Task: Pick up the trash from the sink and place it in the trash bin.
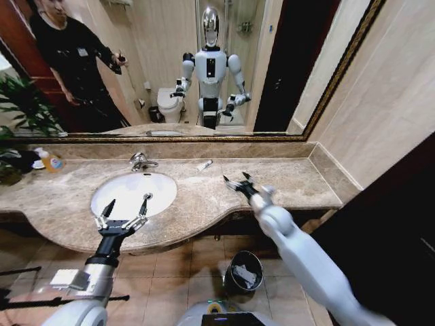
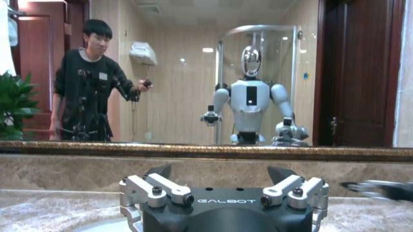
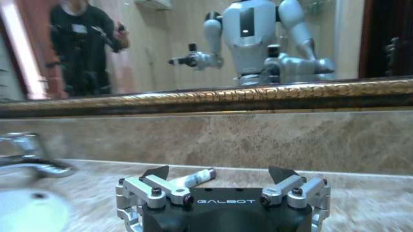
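On the floor nearest the robot stands the black trash bin (image 1: 243, 272), with pale items inside. Above it, the left gripper (image 1: 127, 206) hovers over the near rim of the sink (image 1: 133, 193), fingers spread wide and empty. The right gripper (image 1: 235, 180) hangs over the marble counter (image 1: 299, 183) to the right of the basin — open too, holding nothing. Farther back, a small white tube (image 1: 204, 165) lies on the counter near the faucet (image 1: 141, 161).

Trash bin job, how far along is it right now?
The round black trash bin on the floor already holds pale litter, and the oval white sink looks clear. Both the left gripper and the right gripper are open and empty. A small white tube remains on the counter.
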Tool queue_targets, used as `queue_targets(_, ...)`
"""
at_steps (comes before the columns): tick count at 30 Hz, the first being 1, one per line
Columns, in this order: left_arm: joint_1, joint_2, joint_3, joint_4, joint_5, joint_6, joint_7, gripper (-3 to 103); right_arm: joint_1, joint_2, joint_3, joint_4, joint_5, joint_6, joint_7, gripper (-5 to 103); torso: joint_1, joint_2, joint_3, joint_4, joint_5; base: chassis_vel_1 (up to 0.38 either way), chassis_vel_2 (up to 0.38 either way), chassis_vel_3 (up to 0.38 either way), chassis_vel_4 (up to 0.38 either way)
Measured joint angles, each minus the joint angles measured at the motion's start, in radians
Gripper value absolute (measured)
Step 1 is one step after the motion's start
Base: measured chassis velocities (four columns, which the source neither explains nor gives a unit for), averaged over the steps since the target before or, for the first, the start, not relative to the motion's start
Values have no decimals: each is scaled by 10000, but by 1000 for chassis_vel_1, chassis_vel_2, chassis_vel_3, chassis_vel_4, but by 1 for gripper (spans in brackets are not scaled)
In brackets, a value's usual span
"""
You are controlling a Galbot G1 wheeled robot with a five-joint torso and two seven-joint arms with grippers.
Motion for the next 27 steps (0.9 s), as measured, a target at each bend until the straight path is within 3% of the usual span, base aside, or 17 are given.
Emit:
queue_targets(1,1,0,0,0,0,0,2,100,801,655,-575,-1184,-257,367,406,100,0,0,0,-2,4,0,0,0,0)
queue_targets(4,0,-1,1,0,0,0,3,100,1187,1146,-820,-1801,-278,448,578,100,0,0,-1,-3,5,0,0,0,0)
queue_targets(5,1,-1,1,0,0,0,4,100,1524,1632,-1062,-2364,-277,539,708,100,0,0,-1,-2,5,0,0,0,0)
queue_targets(11,1,-1,1,0,0,0,3,100,2724,3147,-1384,-4756,-592,1013,536,100,-2,0,-2,-1,2,0,0,0,0)
queue_targets(18,1,-1,1,0,0,0,3,100,3184,3915,-1295,-5710,-928,1158,481,100,-2,1,-2,-2,2,0,0,0,0)
queue_targets(27,1,0,1,0,0,0,3,100,3338,4444,-1668,-6682,-731,859,1179,100,-3,1,-2,0,9,0,0,0,0)
